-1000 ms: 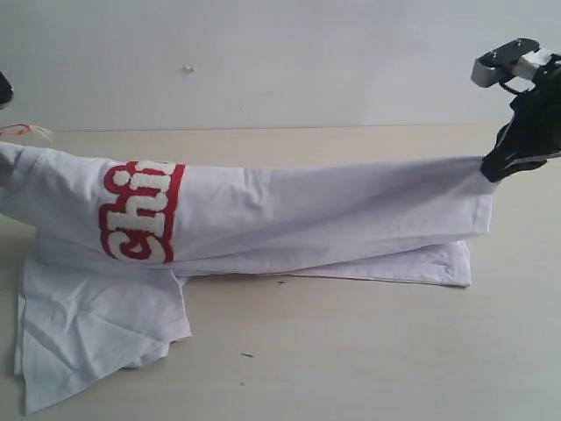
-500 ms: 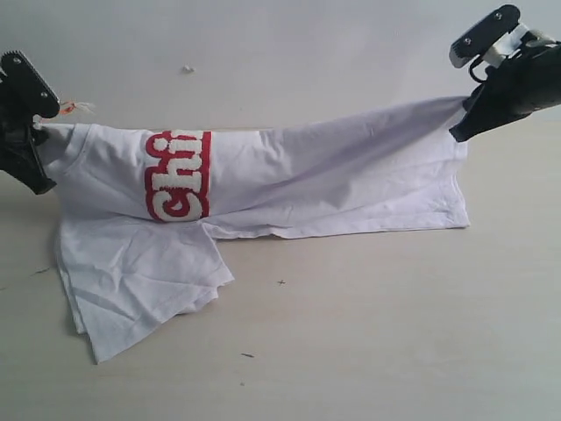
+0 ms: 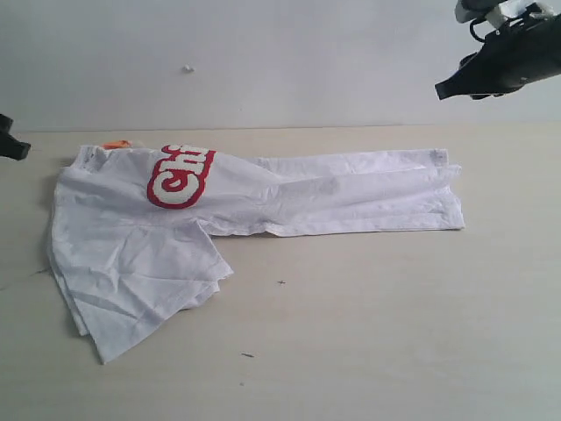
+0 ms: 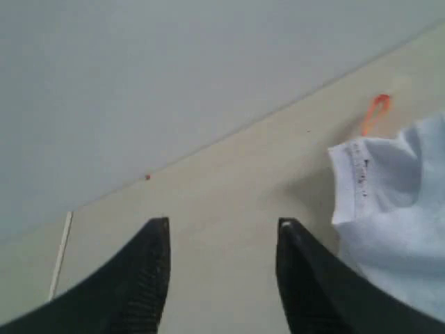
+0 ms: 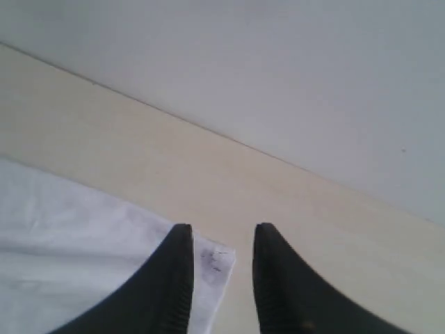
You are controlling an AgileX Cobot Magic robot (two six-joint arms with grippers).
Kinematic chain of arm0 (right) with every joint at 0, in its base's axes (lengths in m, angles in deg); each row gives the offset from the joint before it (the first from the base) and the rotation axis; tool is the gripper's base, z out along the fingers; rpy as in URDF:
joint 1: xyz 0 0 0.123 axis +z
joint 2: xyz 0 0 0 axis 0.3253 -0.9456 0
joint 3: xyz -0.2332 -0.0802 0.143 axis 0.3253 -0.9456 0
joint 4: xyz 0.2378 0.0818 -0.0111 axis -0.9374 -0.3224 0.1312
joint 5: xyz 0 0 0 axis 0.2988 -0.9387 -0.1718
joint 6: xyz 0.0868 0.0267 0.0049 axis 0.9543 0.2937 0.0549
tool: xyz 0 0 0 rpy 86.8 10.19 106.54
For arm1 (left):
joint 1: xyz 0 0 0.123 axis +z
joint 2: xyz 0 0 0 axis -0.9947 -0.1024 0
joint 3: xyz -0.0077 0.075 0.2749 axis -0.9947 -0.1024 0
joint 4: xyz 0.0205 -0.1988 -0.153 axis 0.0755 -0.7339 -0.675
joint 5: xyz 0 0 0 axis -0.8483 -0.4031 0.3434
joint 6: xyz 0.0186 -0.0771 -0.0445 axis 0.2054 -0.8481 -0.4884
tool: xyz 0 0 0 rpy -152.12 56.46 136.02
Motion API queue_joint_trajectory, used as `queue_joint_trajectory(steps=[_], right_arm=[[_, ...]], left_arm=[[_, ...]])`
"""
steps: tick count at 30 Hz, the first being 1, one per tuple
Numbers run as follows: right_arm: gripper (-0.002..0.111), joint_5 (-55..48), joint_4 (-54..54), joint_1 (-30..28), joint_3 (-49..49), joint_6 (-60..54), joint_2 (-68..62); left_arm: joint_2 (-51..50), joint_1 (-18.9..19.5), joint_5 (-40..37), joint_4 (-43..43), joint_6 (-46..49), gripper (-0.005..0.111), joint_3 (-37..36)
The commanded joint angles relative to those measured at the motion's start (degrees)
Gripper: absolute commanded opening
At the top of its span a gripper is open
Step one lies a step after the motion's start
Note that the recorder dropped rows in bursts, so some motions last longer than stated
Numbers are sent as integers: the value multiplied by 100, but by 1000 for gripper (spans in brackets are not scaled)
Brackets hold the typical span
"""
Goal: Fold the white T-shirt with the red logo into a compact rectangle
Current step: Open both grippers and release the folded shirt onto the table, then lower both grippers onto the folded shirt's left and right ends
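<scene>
One white T-shirt (image 3: 351, 197) lies flat on the table (image 3: 394, 333), folded lengthwise into a long band that runs from the left side towards the right. At its left end a wider flap of cloth fans out towards the near side, with several layers showing at its edge. The red logo (image 3: 180, 175) sits near the left end of the band and is partly folded under, so only its first letters show. An orange neck tag (image 3: 116, 144) pokes out at the far left corner. The right end is a fairly straight edge, with a slimmer fold lying along the far side of the band.

Both claws are released and hold nothing. The left gripper (image 4: 222, 226) has its jaws spread over bare table just beside the collar corner, clear of the cloth. The right gripper (image 5: 221, 228) is raised above the right end, its jaws a little apart, with the shirt corner on the table below them.

Much bare surface lies in front of the shirt and to its right; behind it only a narrow strip is left before the wall (image 3: 307, 61). The table is pale beige with a few dark specks (image 3: 247, 355), and the wall is plain and light.
</scene>
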Motion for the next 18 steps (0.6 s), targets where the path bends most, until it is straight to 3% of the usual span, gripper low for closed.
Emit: queue_joint_trajectory(steps=[1, 2, 4, 12, 18], right_arm=[[14, -906, -18, 2, 328, 264, 21], [2, -1196, -8, 2, 384, 311, 21], [0, -1597, -8, 2, 384, 343, 21], [0, -2926, 276, 2, 372, 702, 33], [0, -3253, 959, 2, 372, 1224, 153]], left_arm=[[12, 78, -515, -616, -1108, 38, -2], [12, -51, -942, -616, -1326, 23, -2], [12, -298, -1531, -586, -1314, 0, -2], [110, -1631, -3537, -562, -804, 0, -2], [105, -2376, -3508, -601, -709, 0, -486]])
